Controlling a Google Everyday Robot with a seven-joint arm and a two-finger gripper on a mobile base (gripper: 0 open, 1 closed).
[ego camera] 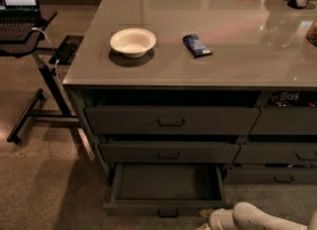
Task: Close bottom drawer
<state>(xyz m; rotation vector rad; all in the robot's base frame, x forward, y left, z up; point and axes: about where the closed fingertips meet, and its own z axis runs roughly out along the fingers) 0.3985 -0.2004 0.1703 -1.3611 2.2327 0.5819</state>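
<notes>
The bottom drawer (pixel 167 207) is the lowest of the left three-drawer stack under the grey counter. It is pulled well out, its inside is empty, and its slim front panel with a small dark handle faces me at the lower edge of the view. My gripper (pixel 210 220) comes in at the bottom right on a white arm, close to the right end of the drawer's front panel. Its tip is mostly below the edge of the view.
Two taller drawers (pixel 171 120) sit above it, slightly ajar. A narrower stack (pixel 280 149) stands to the right. On the counter are a white bowl (pixel 132 41) and a blue packet (pixel 196 45). A laptop stand (pixel 37 80) stands at the left.
</notes>
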